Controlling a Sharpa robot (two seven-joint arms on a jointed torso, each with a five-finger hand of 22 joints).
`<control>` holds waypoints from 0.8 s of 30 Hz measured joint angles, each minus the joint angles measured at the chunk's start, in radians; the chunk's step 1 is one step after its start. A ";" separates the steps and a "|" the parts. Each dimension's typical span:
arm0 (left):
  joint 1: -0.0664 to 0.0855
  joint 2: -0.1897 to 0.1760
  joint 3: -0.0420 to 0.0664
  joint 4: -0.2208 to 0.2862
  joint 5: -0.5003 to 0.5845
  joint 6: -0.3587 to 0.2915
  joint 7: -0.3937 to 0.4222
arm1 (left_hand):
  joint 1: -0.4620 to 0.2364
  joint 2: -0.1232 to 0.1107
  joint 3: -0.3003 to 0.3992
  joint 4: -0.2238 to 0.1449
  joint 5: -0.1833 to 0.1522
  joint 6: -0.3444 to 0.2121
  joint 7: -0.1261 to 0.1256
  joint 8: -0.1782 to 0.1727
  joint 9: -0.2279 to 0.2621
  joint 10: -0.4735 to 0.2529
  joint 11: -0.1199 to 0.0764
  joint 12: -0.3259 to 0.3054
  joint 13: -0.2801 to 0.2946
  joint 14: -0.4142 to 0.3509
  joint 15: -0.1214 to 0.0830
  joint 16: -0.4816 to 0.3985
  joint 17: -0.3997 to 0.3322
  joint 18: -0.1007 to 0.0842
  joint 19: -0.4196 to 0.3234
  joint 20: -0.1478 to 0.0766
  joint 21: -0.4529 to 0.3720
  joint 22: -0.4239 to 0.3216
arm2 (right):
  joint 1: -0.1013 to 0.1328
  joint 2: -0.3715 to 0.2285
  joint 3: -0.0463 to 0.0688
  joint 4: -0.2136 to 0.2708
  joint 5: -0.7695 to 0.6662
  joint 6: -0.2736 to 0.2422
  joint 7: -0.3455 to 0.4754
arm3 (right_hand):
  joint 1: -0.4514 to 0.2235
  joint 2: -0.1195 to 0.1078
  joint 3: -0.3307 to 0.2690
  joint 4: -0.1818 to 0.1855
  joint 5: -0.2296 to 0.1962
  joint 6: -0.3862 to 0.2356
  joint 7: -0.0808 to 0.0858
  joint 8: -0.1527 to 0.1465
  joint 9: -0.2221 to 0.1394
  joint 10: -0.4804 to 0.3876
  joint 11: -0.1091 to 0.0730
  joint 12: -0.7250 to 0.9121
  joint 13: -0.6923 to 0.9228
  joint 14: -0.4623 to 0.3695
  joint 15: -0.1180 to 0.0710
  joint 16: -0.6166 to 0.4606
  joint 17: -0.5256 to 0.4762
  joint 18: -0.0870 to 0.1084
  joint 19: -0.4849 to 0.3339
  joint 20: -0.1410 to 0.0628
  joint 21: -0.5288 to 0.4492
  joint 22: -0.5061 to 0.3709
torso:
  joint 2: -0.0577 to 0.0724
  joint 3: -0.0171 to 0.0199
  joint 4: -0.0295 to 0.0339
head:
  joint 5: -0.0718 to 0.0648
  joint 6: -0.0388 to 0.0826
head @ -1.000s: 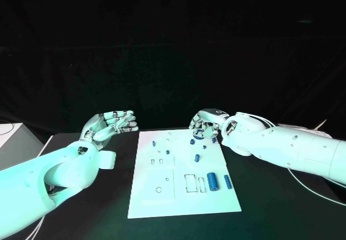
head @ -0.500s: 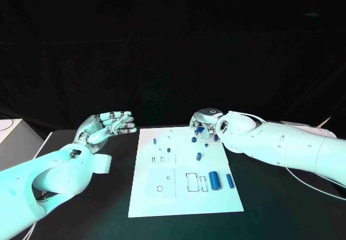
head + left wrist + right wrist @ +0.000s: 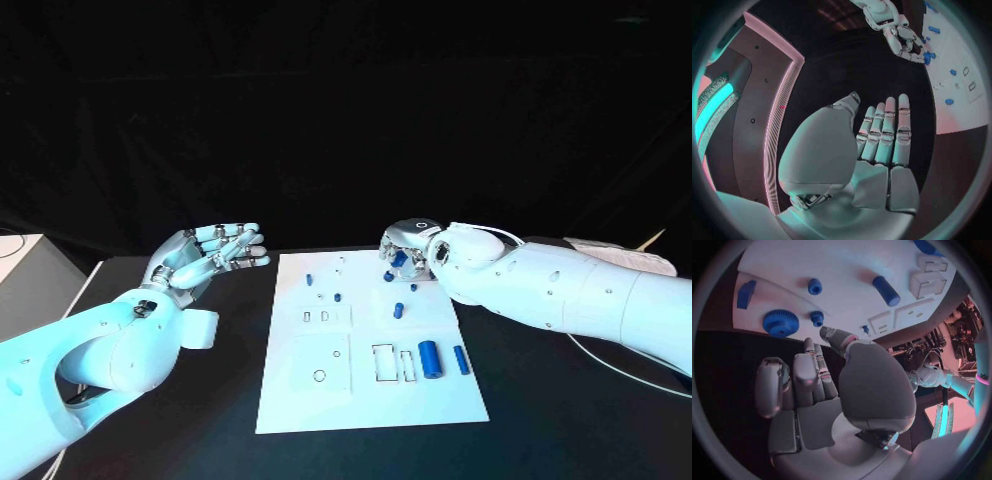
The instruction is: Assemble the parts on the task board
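We judge the assembly to be at an early stage. The task board [image 3: 368, 350] lies in the middle of the black surface [image 3: 548, 400], and most of the blue parts are loose on it: a thick cylinder [image 3: 428, 355] and a slimmer one [image 3: 462, 360] lie on their sides near its right edge, beside the outlined slots [image 3: 389, 363], which look unfilled. Small blue pieces [image 3: 329, 297] are scattered over the far half; we cannot tell whether any of them is seated.

Our right hand [image 3: 408, 250] hovers over the board's far right corner, fingers curled downward toward the pieces there. In the right wrist view its fingers [image 3: 807, 372] are only loosely bent, with nothing between them, and a blue gear [image 3: 781, 322] lies on the board just beyond the fingertips (a likely next pick, we think).

Our left hand [image 3: 209, 255] is raised off to the board's left, palm up, fingers spread, holding nothing.

Nearly everything seems left to do.
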State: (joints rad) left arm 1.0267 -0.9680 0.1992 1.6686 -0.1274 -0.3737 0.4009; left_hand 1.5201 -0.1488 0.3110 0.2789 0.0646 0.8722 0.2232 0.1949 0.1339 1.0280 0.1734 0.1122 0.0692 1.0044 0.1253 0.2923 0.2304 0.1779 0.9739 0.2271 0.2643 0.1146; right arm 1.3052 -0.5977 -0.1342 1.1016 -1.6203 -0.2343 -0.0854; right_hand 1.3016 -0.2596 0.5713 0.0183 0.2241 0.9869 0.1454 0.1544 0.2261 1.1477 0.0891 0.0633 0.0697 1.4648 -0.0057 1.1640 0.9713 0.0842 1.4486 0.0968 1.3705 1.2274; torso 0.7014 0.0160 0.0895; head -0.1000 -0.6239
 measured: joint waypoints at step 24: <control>0.000 -0.005 0.001 -0.004 -0.002 0.000 -0.003 | -0.004 -0.004 0.001 0.001 0.000 0.000 0.000 0.000 0.000 0.000 0.000 -0.005 0.000 0.000 0.000 0.000 0.003 0.000 0.000 0.000 0.000 0.000 | -0.010 0.016 0.000 -0.016 -0.004 0.052 -0.024 | 0.000 0.000 -0.003 0.008 -0.004 0.000 0.000 0.006 0.010 -0.011 -0.001 0.000 0.003 0.000 0.000 0.027 0.020 0.000 0.000 0.000 0.000 -0.002 | 0.018 -0.0009 0.0185 | -0.013 0.002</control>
State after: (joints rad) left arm 1.0266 -0.9729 0.1999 1.6650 -0.1296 -0.3735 0.3982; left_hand 1.5157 -0.1532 0.3121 0.2801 0.0646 0.8722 0.2232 0.1949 0.1337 1.0280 0.1735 0.1074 0.0692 1.0043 0.1253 0.2922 0.2334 0.1778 0.9739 0.2272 0.2642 0.1144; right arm 1.2956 -0.5814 -0.1338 1.0858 -1.6243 -0.1825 -0.1095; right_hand 1.3016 -0.2595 0.5684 0.0267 0.2204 0.9870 0.1453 0.1605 0.2366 1.1364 0.0879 0.0633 0.0722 1.4647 -0.0057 1.1909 0.9914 0.0843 1.4485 0.0968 1.3707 1.2253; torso 0.7198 0.0151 0.1080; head -0.1133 -0.6215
